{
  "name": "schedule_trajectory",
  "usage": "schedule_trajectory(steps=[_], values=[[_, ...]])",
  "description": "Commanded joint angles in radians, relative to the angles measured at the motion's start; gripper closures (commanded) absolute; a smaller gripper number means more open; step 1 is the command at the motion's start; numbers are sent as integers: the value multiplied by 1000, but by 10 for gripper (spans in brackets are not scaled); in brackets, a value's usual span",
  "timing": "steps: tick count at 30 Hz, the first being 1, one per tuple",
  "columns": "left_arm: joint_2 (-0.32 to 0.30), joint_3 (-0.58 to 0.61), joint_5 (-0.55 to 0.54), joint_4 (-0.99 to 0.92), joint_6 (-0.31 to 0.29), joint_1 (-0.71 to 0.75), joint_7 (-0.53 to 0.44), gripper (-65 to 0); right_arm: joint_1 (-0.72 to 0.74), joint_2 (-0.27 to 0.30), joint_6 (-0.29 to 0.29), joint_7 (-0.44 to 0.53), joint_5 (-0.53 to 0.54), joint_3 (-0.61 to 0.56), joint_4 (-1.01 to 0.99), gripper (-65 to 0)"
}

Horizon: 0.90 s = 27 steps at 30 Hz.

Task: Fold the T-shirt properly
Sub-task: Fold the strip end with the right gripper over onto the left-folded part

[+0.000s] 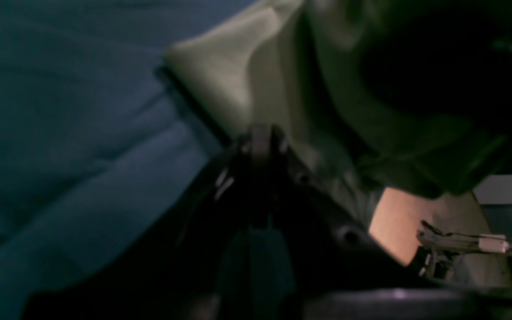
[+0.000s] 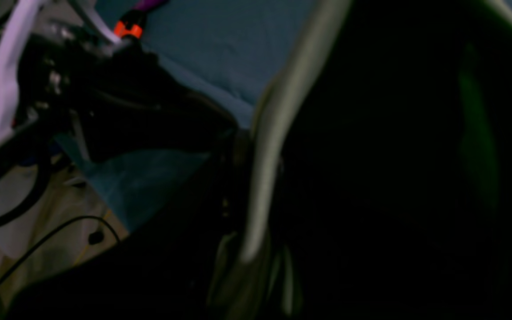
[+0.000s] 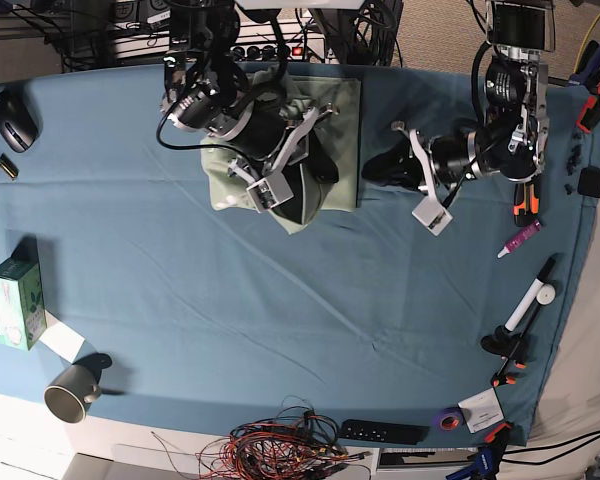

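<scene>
The pale sage-green T-shirt lies bunched at the back middle of the teal table cloth. My right gripper is over the shirt's middle. In the right wrist view it looks shut on a raised strip of the shirt, and dark cloth fills the right part of that view. My left gripper sits at the shirt's right edge. In the left wrist view its fingertips are together at the shirt's border. Whether they pinch cloth is unclear.
A dark mouse lies at the back left. A green box and a grey mug stand at the front left. Pens and tools lie along the right edge. Loose cables lie at the front.
</scene>
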Motion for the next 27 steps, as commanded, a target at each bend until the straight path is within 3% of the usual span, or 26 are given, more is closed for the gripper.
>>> schedule_trajectory(steps=[1,5,8,10,12,13,16,21,27], values=[[-8,-2,-28,18,-9,-19,-18,0,9,-5,2,32,24,-3,16,-20],[-8,-2,-27,18,-9,-34,-18,0,8,-5,3,31,24,-4,16,-40],[-11,-2,-27,18,-9,-38,-18,0,8,-6,3,33,26,-5,16,-225],[-19,-2,-24,18,-9,-42,-18,-87,8,-5,3,46,31,-16,16,-322],[-32,-2,-24,18,-9,-50,-16,-170,9,-5,3,59,70,-40,16,-327],[-39,-2,-25,18,-9,-52,-17,-179,8,-5,3,63,102,-55,16,-327],[-55,-4,-25,18,-9,-55,-18,-179,9,-5,46,62,166,-108,16,-327],[-61,-11,-43,18,-9,-53,24,-179,9,-5,140,54,167,-156,16,-327],[-60,-64,-91,18,-9,-45,49,-179,22,-5,141,53,156,-70,31,-327]])
